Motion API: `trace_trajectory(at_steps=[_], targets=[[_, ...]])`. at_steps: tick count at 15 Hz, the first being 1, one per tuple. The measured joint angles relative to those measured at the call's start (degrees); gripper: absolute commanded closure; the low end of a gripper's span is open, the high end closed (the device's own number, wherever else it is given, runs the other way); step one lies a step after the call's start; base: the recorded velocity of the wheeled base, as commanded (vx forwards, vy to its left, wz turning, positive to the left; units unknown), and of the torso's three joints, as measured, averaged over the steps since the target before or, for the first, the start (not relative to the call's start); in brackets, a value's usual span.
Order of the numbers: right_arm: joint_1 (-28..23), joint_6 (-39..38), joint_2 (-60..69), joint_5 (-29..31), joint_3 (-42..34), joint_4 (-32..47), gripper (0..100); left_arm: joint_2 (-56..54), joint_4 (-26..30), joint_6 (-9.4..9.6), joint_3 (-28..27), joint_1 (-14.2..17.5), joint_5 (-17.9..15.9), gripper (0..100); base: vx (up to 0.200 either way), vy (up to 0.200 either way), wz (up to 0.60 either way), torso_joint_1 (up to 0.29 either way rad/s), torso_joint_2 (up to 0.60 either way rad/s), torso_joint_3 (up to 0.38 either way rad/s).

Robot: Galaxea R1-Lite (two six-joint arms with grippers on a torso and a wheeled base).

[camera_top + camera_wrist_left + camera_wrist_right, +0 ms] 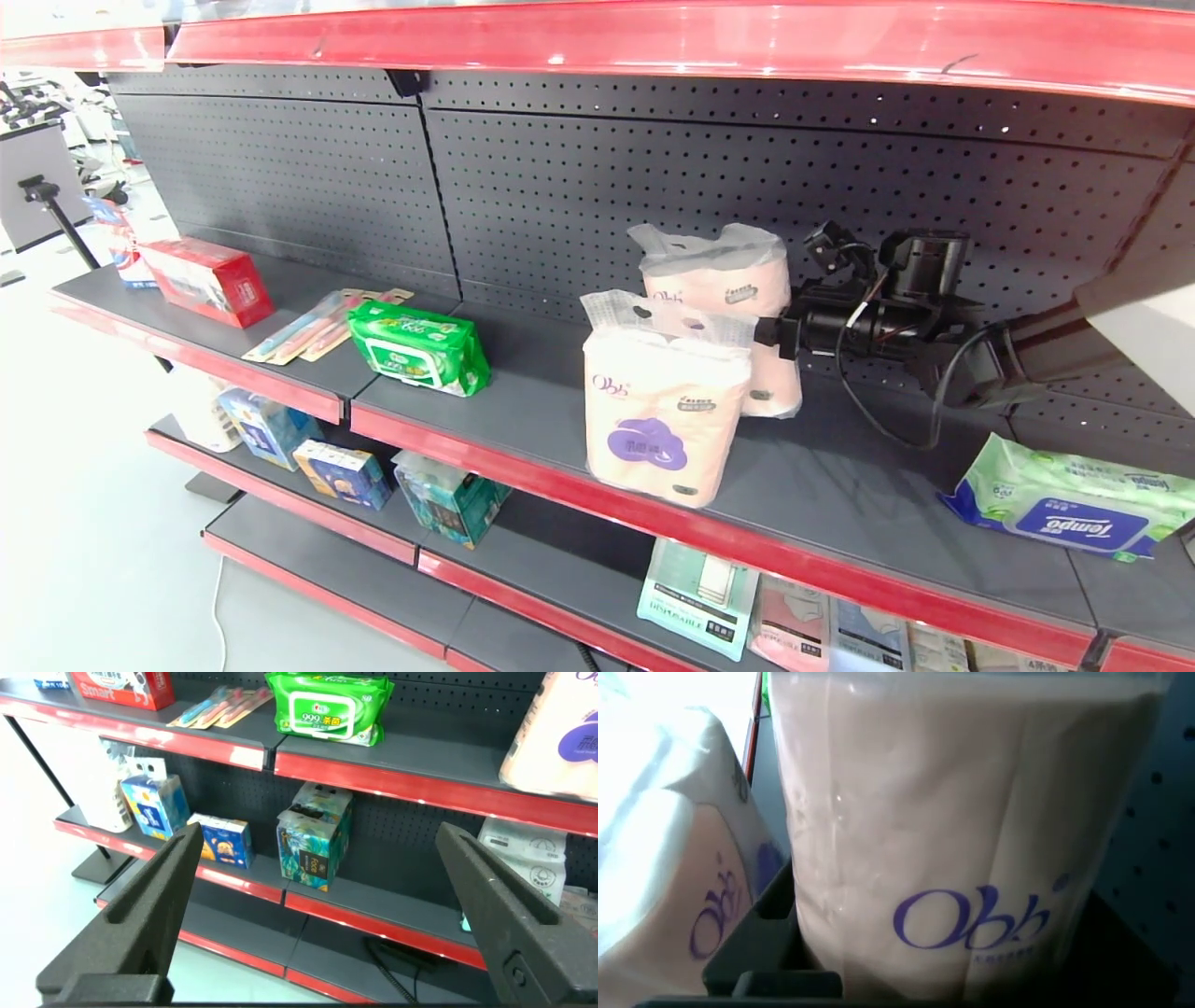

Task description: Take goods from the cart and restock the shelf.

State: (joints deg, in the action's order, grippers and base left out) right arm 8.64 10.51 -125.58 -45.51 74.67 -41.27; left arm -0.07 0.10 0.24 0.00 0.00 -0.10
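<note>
Grip first: the right claw (777, 336) is clamped on the rear toilet paper pack (724, 280), its dark fingers (761, 938) pressed against both sides of the pink rolls. This pack stands upright on the upper shelf board (840, 485), close to the black pegboard back (560, 187). A second toilet paper pack (663, 401) stands just in front of it, near the board's red front edge, and the two packs are touching or nearly so.

Farther to the robot's right on the same board, a green-and-blue wet wipes pack (1064, 504) lies flat. To the left lies a green wet wipes pack (420, 345), then toothbrush packs (317, 322) and a red box (210, 280) on the adjoining board.

The left claw (318, 835) hangs low before the shelving with its fingers (140, 915) wide apart and nothing between them. It faces the lower shelf, where a teal box (316, 845) and a blue box (224, 840) stand. Flat packets (700, 597) sit on a lower board under the toilet paper.

Another red-edged board (653, 37) runs overhead. The pale floor (75, 523) stretches off to the left of the shelving.
</note>
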Motion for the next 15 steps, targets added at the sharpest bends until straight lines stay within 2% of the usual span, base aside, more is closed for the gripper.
trace_trajectory(at_steps=[5,15], targets=[[0.9,0.1,-4.1,0.0,4.5,-0.4,100,0.0,0.0,0.02,0.0,0.0,0.0,0,0.0,0.0,0.0,0.0,0.0,0.0],[0.5,0.0,-9.6,0.4,8.0,-2.6,100,0.0,0.0,0.02,0.0,0.0,0.0,0,0.0,0.0,0.0,0.0,0.0,0.0]])
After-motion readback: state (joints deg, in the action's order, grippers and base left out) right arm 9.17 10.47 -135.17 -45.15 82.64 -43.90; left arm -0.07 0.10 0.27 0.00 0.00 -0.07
